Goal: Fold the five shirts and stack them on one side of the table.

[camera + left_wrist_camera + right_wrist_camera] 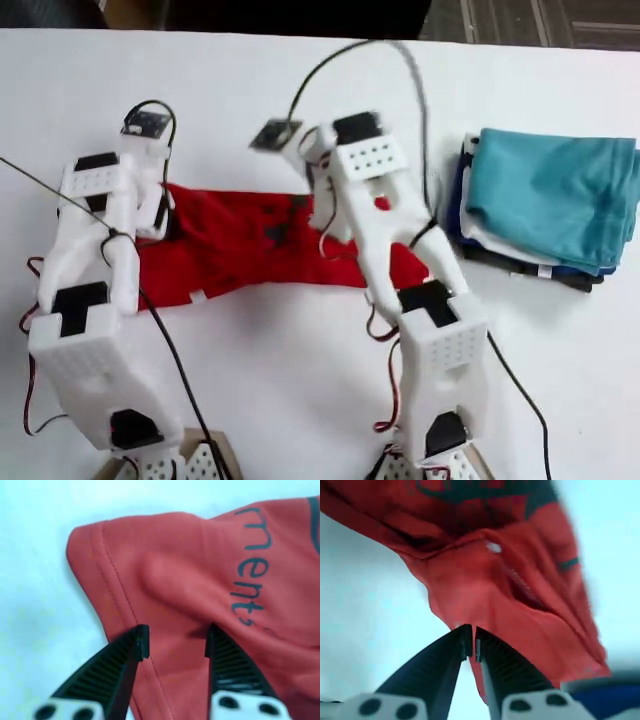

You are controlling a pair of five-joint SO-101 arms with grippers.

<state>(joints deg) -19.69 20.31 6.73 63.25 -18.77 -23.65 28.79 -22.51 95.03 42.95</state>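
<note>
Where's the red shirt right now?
High view: the red shirt lies mid-table, stretched between the two arms, left of the folded stack. The right pincer is shut on one edge; the left pincer straddles its hem, open.

White table (300, 385) with a red shirt (230, 245) mid-table and, close beside it, a teal-topped stack of folded shirts (560, 195).

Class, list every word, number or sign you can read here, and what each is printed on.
On the red shirt, dark lettering: only a word's tail end shows, no whole word readable.
Same print from above and in the right wrist view: too small or blurred.
</note>
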